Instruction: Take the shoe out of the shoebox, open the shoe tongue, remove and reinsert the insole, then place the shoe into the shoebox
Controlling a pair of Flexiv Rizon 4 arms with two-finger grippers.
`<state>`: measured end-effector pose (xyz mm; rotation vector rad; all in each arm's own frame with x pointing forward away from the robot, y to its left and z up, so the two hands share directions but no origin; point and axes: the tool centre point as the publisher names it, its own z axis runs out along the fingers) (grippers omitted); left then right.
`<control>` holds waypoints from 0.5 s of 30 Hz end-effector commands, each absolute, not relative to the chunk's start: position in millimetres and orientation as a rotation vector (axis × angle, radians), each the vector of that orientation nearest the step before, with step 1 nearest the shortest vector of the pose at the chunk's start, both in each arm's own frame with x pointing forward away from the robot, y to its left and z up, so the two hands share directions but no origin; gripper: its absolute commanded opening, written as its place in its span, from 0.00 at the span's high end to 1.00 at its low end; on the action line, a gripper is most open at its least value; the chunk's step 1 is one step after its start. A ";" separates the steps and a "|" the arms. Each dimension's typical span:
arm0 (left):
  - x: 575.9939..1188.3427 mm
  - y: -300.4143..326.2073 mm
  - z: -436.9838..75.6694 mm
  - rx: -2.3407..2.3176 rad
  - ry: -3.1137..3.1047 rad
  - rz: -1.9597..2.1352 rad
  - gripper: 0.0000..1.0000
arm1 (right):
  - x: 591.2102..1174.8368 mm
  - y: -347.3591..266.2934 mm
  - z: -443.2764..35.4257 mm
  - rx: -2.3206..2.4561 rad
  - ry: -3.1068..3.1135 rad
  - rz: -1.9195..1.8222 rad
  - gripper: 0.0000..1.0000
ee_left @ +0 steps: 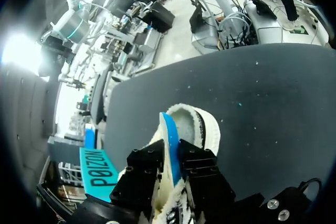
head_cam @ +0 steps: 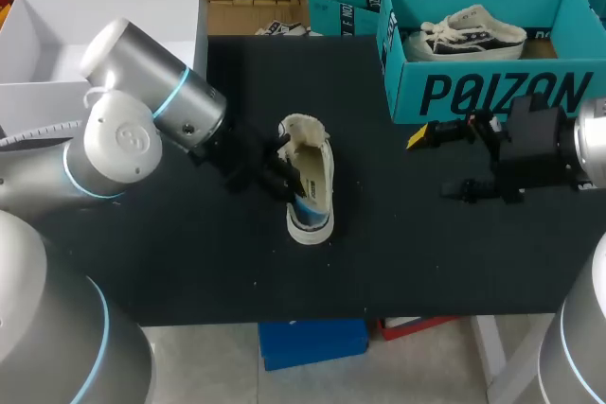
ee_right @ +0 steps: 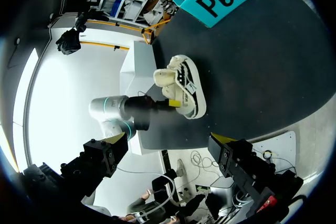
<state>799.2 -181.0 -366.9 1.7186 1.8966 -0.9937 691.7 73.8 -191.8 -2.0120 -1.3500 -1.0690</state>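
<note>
A white low sneaker (head_cam: 311, 177) with a fleecy lining stands on the black table (head_cam: 189, 262), toe toward the back edge. From the left side my left gripper (head_cam: 284, 177) reaches into its opening. In the left wrist view that gripper (ee_left: 171, 156) is shut on the blue insole (ee_left: 169, 129), which stands on edge, partly up out of the shoe (ee_left: 202, 124). My right gripper (head_cam: 445, 163) hovers open and holds nothing to the right of the shoe, in front of the teal shoebox (head_cam: 492, 92). The right wrist view shows the shoe (ee_right: 184, 90) far ahead of its open fingers (ee_right: 113, 153).
A second sneaker (head_cam: 469, 33) lies inside the teal shoebox at the back right. Behind it stands another teal box (head_cam: 346, 7). A white open box (head_cam: 57, 54) sits at the back left corner, beside my left arm.
</note>
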 end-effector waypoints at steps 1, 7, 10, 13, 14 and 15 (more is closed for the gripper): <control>797.4 -176.2 -350.7 1.746 1.875 -1.011 0.20 | 691.7 74.4 -191.9 -2.014 -1.350 -1.069 0.00; 798.8 -163.8 -327.8 1.781 1.868 -0.962 0.20 | 691.7 74.4 -191.9 -2.014 -1.350 -1.069 0.00; 800.6 -159.6 -322.0 1.781 1.880 -0.948 0.38 | 691.7 74.4 -191.9 -2.014 -1.350 -1.069 0.00; 800.3 -158.7 -319.2 1.819 1.901 -0.890 0.75 | 691.7 74.4 -191.9 -2.014 -1.350 -1.069 0.00; 800.0 -158.6 -318.0 1.836 1.905 -0.856 0.94 | 691.7 74.4 -191.9 -2.014 -1.350 -1.069 0.00; 798.9 -158.8 -316.7 1.858 1.907 -0.821 1.00 | 691.7 74.4 -191.9 -2.014 -1.350 -1.069 0.00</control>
